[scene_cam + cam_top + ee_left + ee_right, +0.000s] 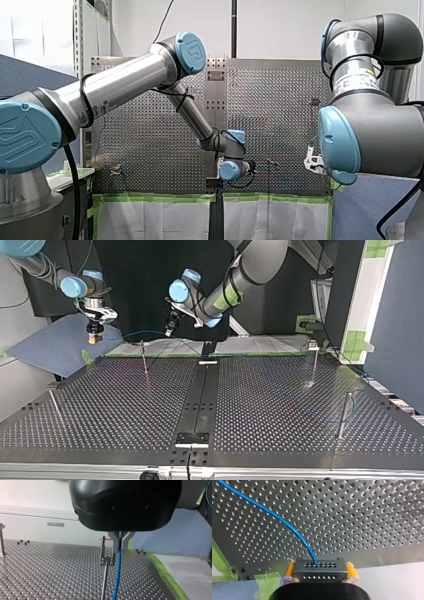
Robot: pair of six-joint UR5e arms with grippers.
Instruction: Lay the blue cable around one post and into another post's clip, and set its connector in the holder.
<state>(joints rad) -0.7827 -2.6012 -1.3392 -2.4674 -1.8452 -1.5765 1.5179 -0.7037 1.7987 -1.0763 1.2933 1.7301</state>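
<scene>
Clamped between right fingers (351, 571) (yellow pads, one each side): grey perforated connector (320, 567). Running from connector's face, ahead of those fingers, in a curve over perforated counter (367, 517): blue cable (282, 521). Pinched between metal left fingers (115, 541), closed onto it: same cable, hanging straight down below them. Just beside left fingers: thin post (104, 585) topped by clip (107, 558), cable passing alongside clip (contact not discernible).

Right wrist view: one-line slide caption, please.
My right gripper clamps the connector in its jaws; blue cable arcs over the perforated table.
</scene>
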